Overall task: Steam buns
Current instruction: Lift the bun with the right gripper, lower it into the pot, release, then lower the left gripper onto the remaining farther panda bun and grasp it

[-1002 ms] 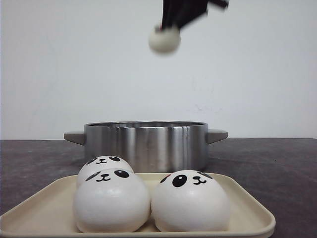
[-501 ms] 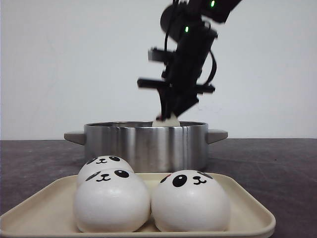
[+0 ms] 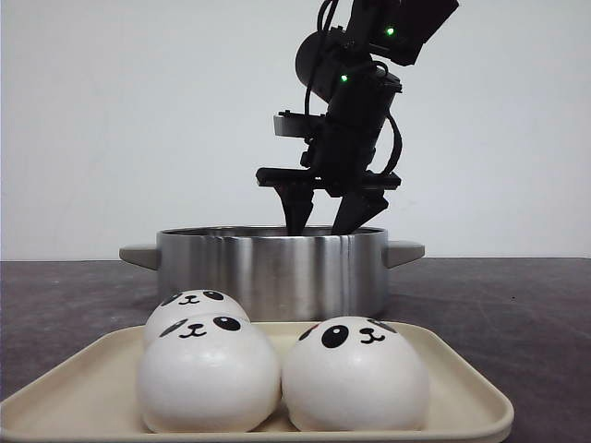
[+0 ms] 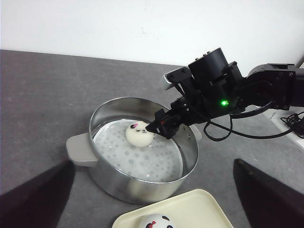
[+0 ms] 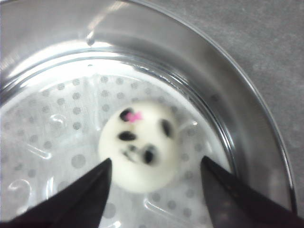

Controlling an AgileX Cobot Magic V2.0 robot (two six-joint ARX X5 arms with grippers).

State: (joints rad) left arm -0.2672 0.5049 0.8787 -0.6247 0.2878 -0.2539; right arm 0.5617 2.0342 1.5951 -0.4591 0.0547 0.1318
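Observation:
Three panda buns sit on the cream tray [image 3: 466, 392]: one front left [image 3: 208, 374], one front right [image 3: 355, 374], one behind [image 3: 189, 307]. A fourth bun [image 5: 140, 145] lies face up on the perforated steamer plate inside the steel pot [image 3: 272, 268]; it also shows in the left wrist view [image 4: 138, 134]. My right gripper [image 3: 323, 220] hangs open down inside the pot, over that bun, its fingers [image 5: 80, 199] on either side and apart from it. My left gripper [image 4: 153, 163] is open and empty, high above the pot and tray.
The pot has grey handles on both sides [image 3: 138, 254] and stands just behind the tray on a dark grey table [image 3: 517, 314]. A white wall stands behind. One tray bun [image 4: 154, 222] shows at the left wrist view's edge.
My right gripper came down with the bun into the pot, opened and let it go. The bun now lies on the steamer plate. The tray buns have not moved.

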